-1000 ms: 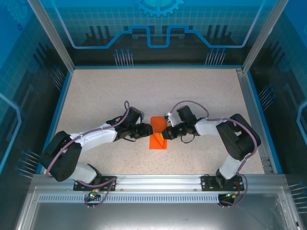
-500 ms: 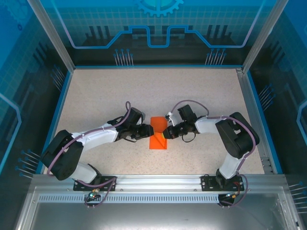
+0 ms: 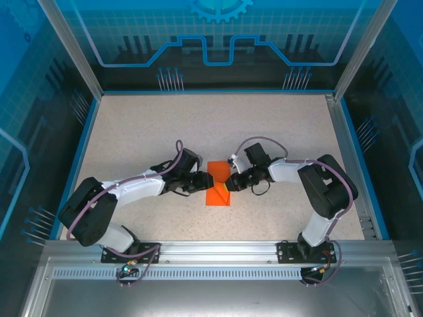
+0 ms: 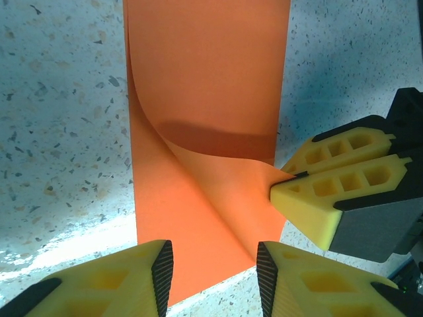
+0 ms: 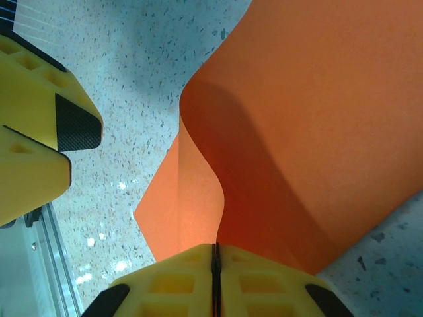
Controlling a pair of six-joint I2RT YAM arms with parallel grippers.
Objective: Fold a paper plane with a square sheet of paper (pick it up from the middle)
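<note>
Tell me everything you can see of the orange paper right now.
The thin, plain bright orange sheet of paper is a rectangle lying on the speckled table between the two arms. One corner is lifted and curled over the rest, pinched in the shut right gripper. The open left gripper hangs over one end; whether it touches is unclear.

orange paper (image 4: 211, 79) cropped at top, pinched corner hidden
</note>
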